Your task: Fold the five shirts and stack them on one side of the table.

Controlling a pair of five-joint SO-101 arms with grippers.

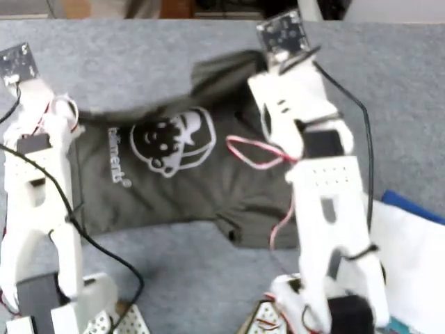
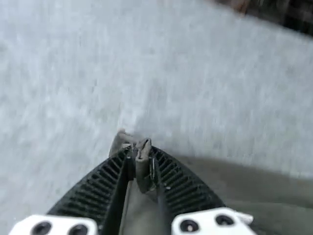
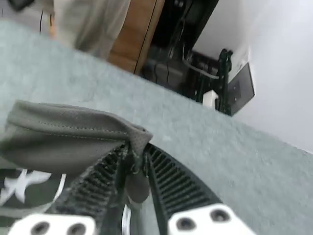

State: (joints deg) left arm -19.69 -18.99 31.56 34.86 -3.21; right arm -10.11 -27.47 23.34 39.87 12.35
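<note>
Dark olive shirt (image 1: 174,174) w/ white cartoon print lies mostly spread across the middle of the high view on the grey table (image 1: 139,56). Its upper edge is lifted and folded over toward upper centre, and one sleeve sticks out at lower centre. In the left wrist view we see the left gripper (image 2: 137,147) w/ jaws pressed together on a small tab of the shirt's edge, and more shirt fabric (image 2: 244,186) beside it. In the right wrist view the right gripper (image 3: 134,147) is clamped on a thick fold of the shirt (image 3: 63,132), held off the table. In the high view the left arm (image 1: 38,181) runs up the left side of frame and the right arm (image 1: 313,160) sits centre-right over the shirt, w/ a red-white cable (image 1: 254,153) across the fabric. A white flat item (image 1: 417,257) w/ a blue edge (image 1: 410,207) is at lower right.
</note>
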